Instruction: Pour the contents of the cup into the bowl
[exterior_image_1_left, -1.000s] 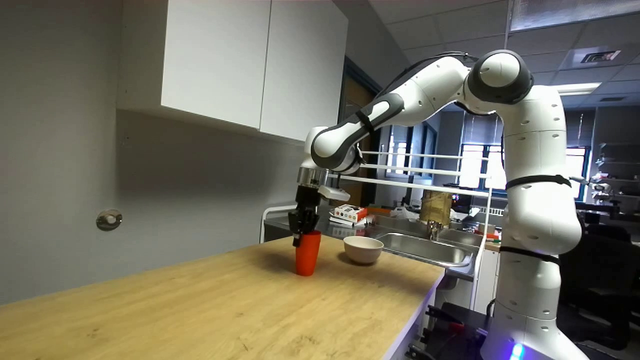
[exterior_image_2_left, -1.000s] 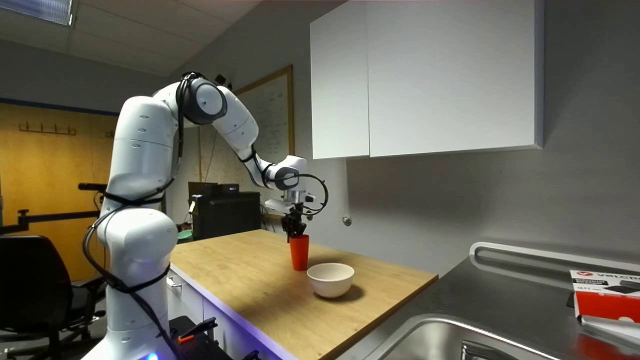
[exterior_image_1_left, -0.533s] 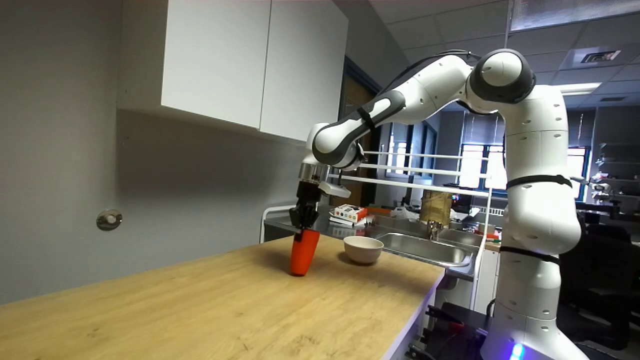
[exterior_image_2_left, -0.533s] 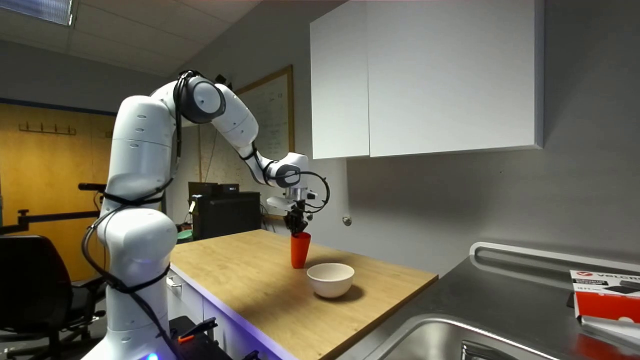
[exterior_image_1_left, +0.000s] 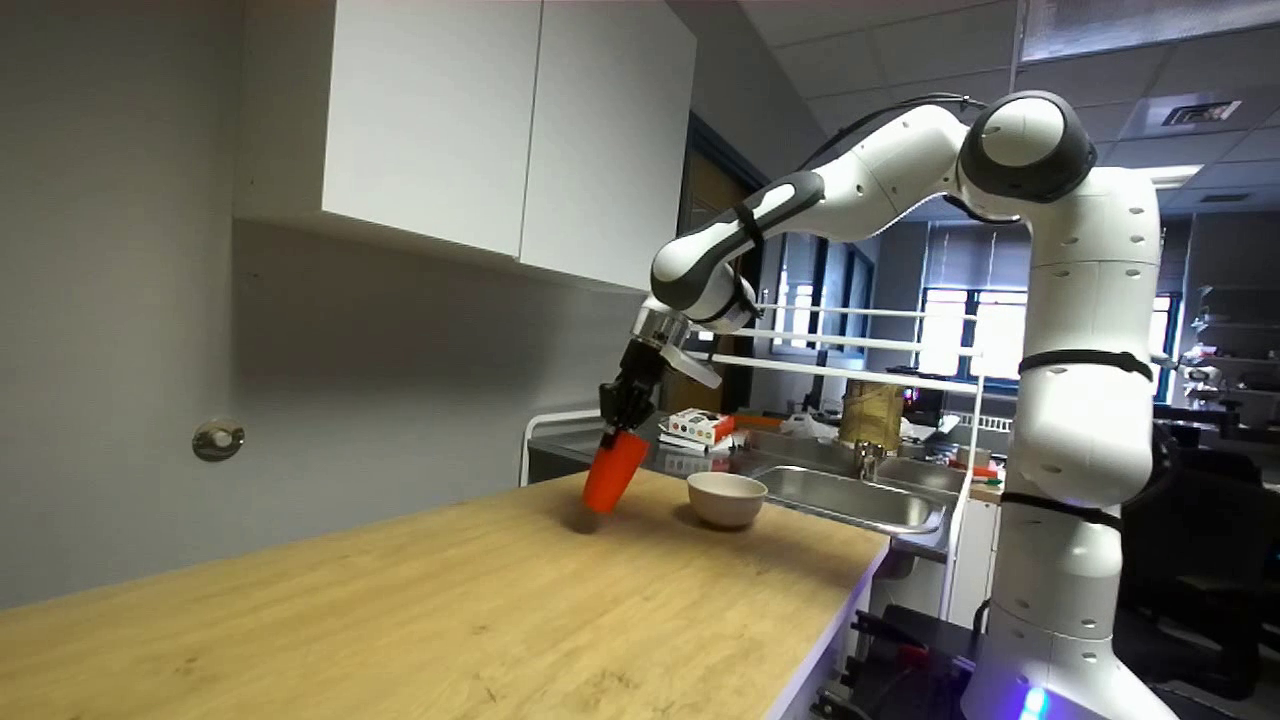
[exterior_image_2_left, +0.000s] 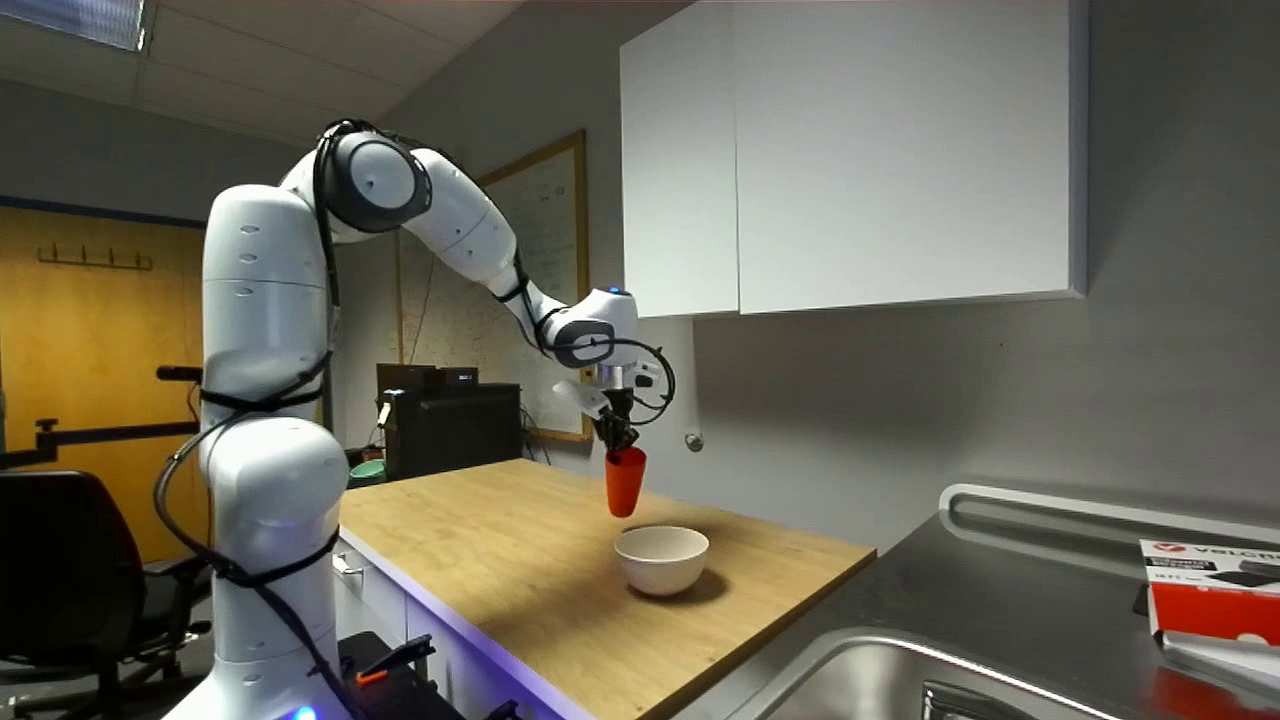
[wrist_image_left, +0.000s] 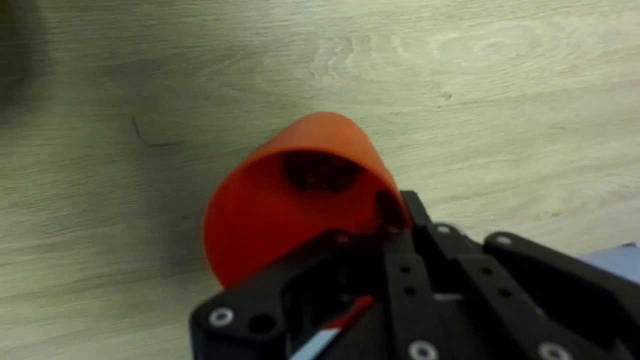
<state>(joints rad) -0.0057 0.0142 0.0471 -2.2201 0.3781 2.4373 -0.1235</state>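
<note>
The red-orange cup (exterior_image_1_left: 614, 472) hangs tilted above the wooden table, its shadow apart from its base. It also shows in the other exterior view (exterior_image_2_left: 625, 485) and the wrist view (wrist_image_left: 250, 220). My gripper (wrist_image_left: 397, 212) is shut on the cup's rim, one finger inside and one outside; it also shows in both exterior views (exterior_image_1_left: 618, 432) (exterior_image_2_left: 617, 450). The contents (wrist_image_left: 320, 172) are a dark mass deep in the cup. The white bowl (exterior_image_1_left: 727, 502) stands upright on the table near the cup, also in an exterior view (exterior_image_2_left: 662, 565); its inside bottom is hidden.
A metal sink (exterior_image_1_left: 850, 498) lies beyond the table's end. A box (exterior_image_2_left: 1210, 590) lies on the dark counter (exterior_image_2_left: 1000, 590). White wall cabinets (exterior_image_1_left: 430, 130) hang above the table's wall side. A white rail rack (exterior_image_1_left: 850, 340) stands behind the arm.
The cup has risen off the table and tilted further, its base swinging away from the bowl in an exterior view. The arm has moved up and back with it. The bowl has not moved.
</note>
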